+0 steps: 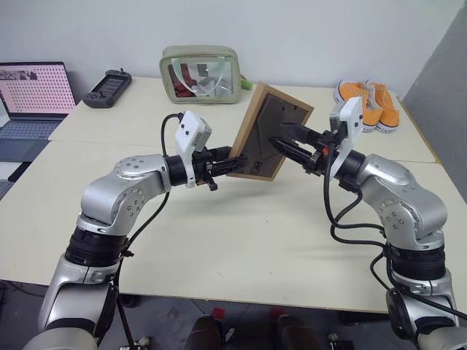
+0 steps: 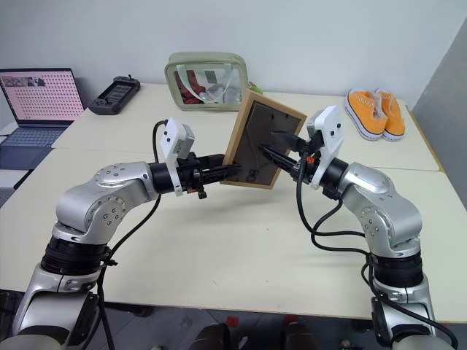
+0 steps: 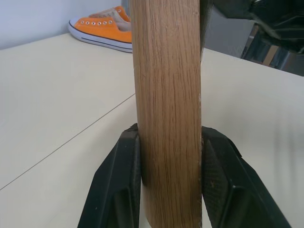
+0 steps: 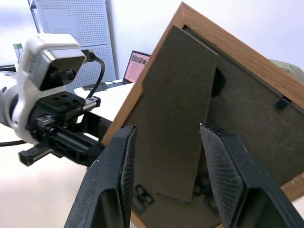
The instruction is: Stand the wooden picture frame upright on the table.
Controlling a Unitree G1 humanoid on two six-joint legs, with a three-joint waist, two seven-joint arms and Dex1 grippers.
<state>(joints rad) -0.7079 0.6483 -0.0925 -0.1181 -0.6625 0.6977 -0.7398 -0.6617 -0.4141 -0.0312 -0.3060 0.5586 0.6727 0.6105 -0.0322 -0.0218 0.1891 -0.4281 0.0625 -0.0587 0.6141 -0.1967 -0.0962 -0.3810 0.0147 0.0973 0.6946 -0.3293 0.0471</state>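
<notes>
The wooden picture frame (image 1: 271, 120) hangs tilted above the table (image 1: 241, 240), its dark grey back panel turned toward me. My left gripper (image 1: 232, 162) is shut on the frame's lower left edge; in the left wrist view both black fingers (image 3: 118, 185) press the light wood border (image 3: 166, 95). From the right, my right gripper (image 1: 281, 142) stands open at the back panel. In the right wrist view its fingers (image 4: 116, 180) sit on either side of the fold-out stand (image 4: 178, 114), which lies flat against the panel. Whether they touch it I cannot tell. The picture side is hidden.
A green transparent pouch (image 1: 201, 73) stands at the back of the table behind the frame. Orange shoes (image 1: 372, 102) lie at the back right. A laptop (image 1: 33, 95) and a black controller (image 1: 107, 87) are at the back left.
</notes>
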